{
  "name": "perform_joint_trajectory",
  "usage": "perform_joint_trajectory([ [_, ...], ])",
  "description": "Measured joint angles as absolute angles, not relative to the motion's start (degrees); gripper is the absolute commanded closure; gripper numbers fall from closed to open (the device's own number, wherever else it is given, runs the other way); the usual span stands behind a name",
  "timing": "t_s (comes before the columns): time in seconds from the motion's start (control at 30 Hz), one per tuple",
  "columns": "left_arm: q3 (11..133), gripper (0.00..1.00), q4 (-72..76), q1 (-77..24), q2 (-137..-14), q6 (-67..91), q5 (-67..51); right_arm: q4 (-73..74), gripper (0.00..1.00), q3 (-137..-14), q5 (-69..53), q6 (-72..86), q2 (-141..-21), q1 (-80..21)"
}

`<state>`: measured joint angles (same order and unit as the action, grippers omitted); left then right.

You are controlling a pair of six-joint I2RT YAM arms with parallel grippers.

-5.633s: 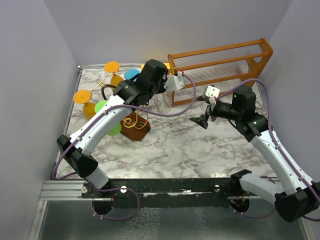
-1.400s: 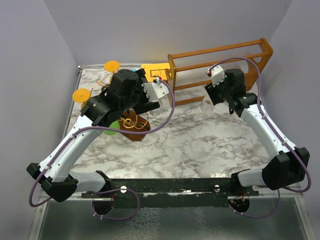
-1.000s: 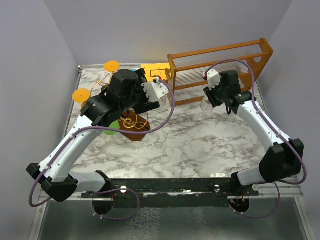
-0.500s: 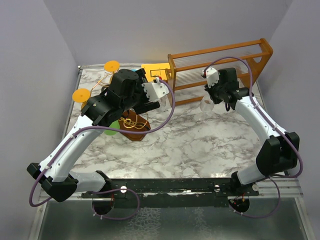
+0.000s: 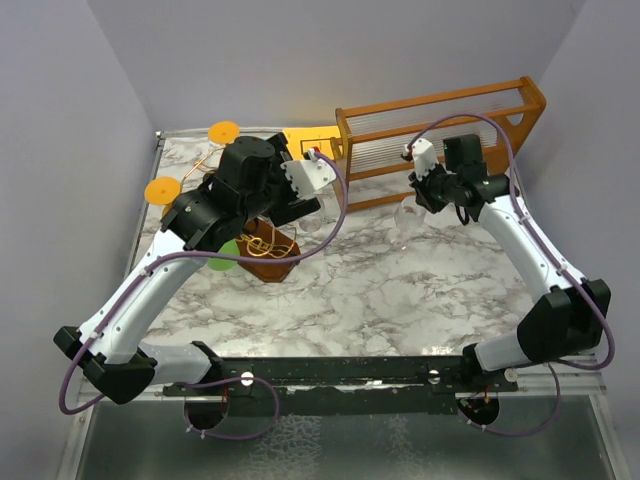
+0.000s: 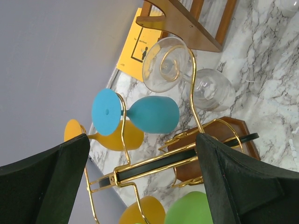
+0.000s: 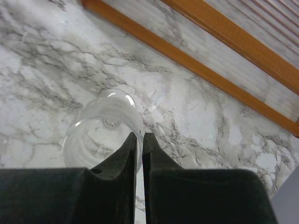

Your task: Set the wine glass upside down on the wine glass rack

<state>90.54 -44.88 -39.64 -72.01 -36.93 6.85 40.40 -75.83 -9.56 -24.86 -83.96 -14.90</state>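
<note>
A clear wine glass (image 7: 102,133) stands on the marble with its mouth towards my right wrist camera. My right gripper (image 7: 139,139) is shut on its rim, one finger inside the bowl and one outside. From above, that glass (image 5: 406,212) sits just in front of the wooden frame, under the right gripper (image 5: 424,196). The wine glass rack (image 6: 154,164), gold wire with a black curved bar on a brown base (image 5: 268,254), carries another clear glass (image 6: 211,90), a blue glass (image 6: 150,115), orange ones and a green one. My left gripper (image 6: 140,186) hovers open over the rack, holding nothing.
A large orange-brown wooden frame (image 5: 440,122) with clear rods stands at the back right, close behind the right gripper. A yellow card (image 5: 304,140) lies flat at the back wall. Grey walls close in the table on the left, right and rear.
The right gripper's fingers have closed onto the clear glass's rim and the wrist has shifted slightly. The left arm has stayed over the rack and its gripper has opened.
</note>
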Motion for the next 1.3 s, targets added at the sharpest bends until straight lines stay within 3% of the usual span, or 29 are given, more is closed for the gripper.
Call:
perform_joint_trajectory([
  [0.5, 96.71, 0.05, -41.12, -30.55, -72.44, -19.99, -3.51, 49.65, 0.99, -80.34, -27.29, -27.2, -70.08, -14.9],
  [0.7, 96.64, 0.14, -37.08, -25.3, -72.49, -8.58, -13.8, 49.04, 0.99, -85.67, -31.14, -26.37, -63.46, -14.9],
  [0.9, 92.88, 0.22, -30.87, -21.06, -72.82, 4.86, -26.02, 45.78, 0.99, -91.83, -35.14, -23.44, -64.12, -14.9],
  [1.3, 83.31, 0.25, -17.45, -20.99, -75.22, 26.7, -38.63, 35.11, 0.99, -96.51, -37.91, -9.67, -68.6, -14.9],
])
